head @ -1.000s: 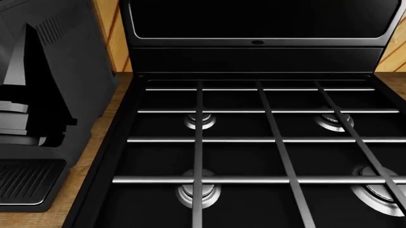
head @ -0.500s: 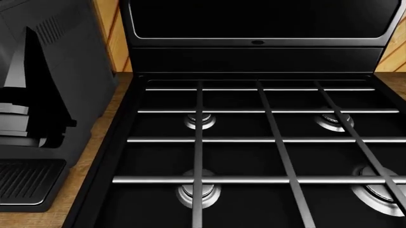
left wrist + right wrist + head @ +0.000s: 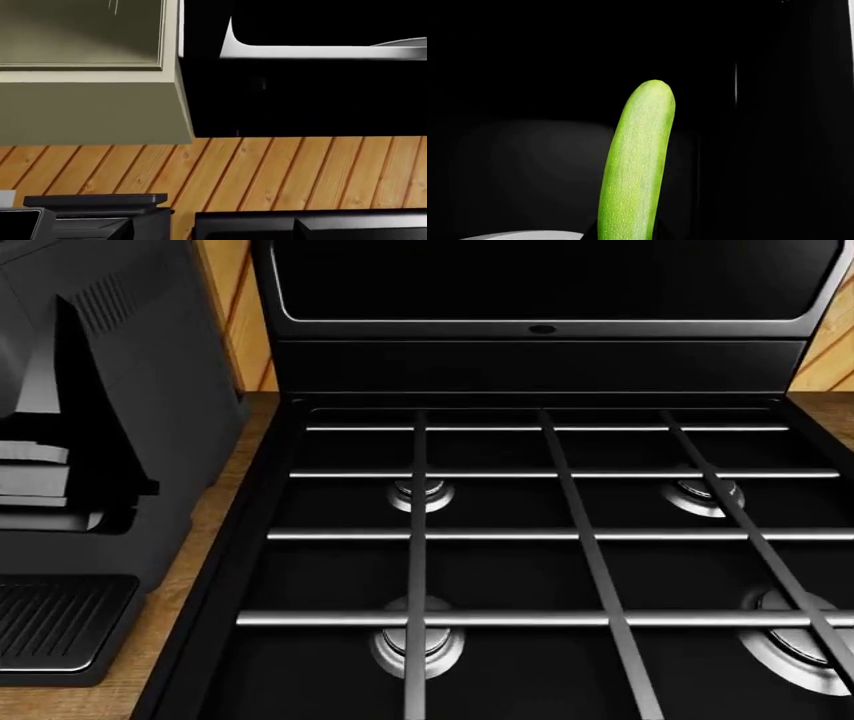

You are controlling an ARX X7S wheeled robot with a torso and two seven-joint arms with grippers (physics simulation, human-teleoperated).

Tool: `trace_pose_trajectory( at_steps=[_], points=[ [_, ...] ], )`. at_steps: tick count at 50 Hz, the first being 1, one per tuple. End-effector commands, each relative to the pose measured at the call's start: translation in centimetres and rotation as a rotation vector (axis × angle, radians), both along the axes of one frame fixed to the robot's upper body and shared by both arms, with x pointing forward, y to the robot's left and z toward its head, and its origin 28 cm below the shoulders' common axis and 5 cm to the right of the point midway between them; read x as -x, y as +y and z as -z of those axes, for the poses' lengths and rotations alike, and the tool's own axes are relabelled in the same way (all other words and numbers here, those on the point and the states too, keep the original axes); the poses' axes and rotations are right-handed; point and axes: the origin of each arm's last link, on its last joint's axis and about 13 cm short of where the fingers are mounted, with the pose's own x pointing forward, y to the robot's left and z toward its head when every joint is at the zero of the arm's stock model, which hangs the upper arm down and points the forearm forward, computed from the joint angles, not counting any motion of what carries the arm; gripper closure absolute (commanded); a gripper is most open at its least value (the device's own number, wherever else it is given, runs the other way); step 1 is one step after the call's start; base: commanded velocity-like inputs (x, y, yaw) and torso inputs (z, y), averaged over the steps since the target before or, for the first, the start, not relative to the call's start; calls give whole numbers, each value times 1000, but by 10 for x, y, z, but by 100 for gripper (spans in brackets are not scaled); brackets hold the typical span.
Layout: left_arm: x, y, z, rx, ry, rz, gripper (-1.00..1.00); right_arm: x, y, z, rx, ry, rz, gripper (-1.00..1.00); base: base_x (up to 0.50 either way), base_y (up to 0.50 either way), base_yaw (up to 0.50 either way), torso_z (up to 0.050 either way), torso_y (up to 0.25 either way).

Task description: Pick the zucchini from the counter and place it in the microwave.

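Filling only the right wrist view, the zucchini (image 3: 635, 170) against black; both claws barely seen, grip untellable.

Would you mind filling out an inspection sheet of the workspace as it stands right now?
Surface: wood-plank counter beside the black gas stove, no loose items seen on it.
Job's things: zucchini fills the right wrist view, pointing into a dark space; microwave sits above the stove, door state unclear from the head view.
Clutter: coffee machine with drip tray, left of the stove.
Grippers: both show only in part; whether the zucchini is gripped cannot be told.
Cables: nothing seen.
Surroundings: cream cabinet and wood-panel wall in the left wrist view.
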Motion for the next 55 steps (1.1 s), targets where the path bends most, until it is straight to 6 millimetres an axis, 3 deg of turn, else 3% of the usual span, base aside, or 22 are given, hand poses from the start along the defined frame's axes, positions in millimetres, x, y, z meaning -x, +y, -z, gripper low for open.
trace_pose_trajectory(
  at_steps=[1, 35, 55],
  points=[
    [-3, 1, 2, -2, 12, -15, -100, -12, 0, 2, -25, 7, -14, 100, 0, 0, 0, 0, 0],
    [-2, 2, 10, -1, 38, -38, -100, -42, 8, 8, -22, 16, -150, 100, 0, 0, 0, 0, 0],
    [-3, 3, 14, -1, 50, -40, -100, -60, 19, 21, -13, 128, -195, 100, 0, 0, 0, 0, 0]
  ],
)
